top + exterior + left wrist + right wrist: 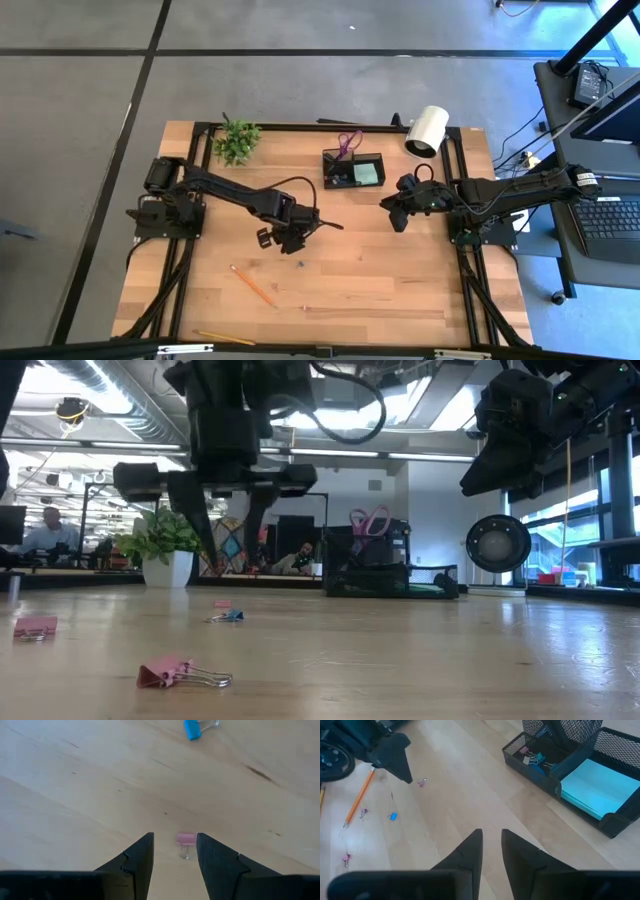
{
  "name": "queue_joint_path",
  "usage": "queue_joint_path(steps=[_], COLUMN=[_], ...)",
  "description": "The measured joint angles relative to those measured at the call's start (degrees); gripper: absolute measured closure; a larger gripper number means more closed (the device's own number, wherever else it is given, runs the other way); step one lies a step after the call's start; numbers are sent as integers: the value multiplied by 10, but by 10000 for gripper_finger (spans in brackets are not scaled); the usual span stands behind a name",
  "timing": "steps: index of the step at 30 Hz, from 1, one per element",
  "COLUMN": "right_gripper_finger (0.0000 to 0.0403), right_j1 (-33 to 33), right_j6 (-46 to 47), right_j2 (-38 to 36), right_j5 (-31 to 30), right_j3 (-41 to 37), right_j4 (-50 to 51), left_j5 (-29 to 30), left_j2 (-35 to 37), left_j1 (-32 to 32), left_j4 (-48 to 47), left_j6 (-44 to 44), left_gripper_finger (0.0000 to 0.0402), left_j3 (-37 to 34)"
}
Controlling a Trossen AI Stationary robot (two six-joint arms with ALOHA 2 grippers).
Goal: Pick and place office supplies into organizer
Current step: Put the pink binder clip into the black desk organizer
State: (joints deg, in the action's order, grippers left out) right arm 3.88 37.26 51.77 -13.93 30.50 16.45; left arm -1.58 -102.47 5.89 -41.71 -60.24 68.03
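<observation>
Left gripper (174,851) hangs over surface (90,795), jaws apart, empty. Pink clip (185,840) lies on surface directly below, between jaws, wire handles toward you. Blue clip (192,729) well ahead. Left arm nearer; right gripper (491,845) waits beside organizer (580,765), jaws narrowly apart, empty.

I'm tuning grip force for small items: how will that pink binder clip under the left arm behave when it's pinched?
The pink binder clip looks tiny and light, so it may skid on the smooth wooden table. Its thin wire handles will probably pivot. Lying flat, it shouldn't roll between the left gripper's open fingers.
</observation>
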Motion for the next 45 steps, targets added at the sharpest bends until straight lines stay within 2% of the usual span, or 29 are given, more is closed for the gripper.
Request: queue_joint_path(steps=[5,16,28,39,45], right_gripper_finger=[327,327,327,327,327], right_j1=[0,0,0,0,0], right_j6=[0,-1,-3,-5,-5], right_j2=[0,0,0,0,0], right_j5=[0,0,0,0,0], right_j3=[0,0,0,0,0], right_j4=[1,2,16,24,28], left_j5=[0,1,-17,-13,-8], left_j2=[-15,-46,-76,-89,-89], left_j1=[0,-3,-6,-15,-17], left_j4=[7,8,1,-16,-16], left_j6=[-46,-66,-45,-55,-51], left_gripper_finger=[259,259,259,299,305], left_j3=[0,0,3,4,3])
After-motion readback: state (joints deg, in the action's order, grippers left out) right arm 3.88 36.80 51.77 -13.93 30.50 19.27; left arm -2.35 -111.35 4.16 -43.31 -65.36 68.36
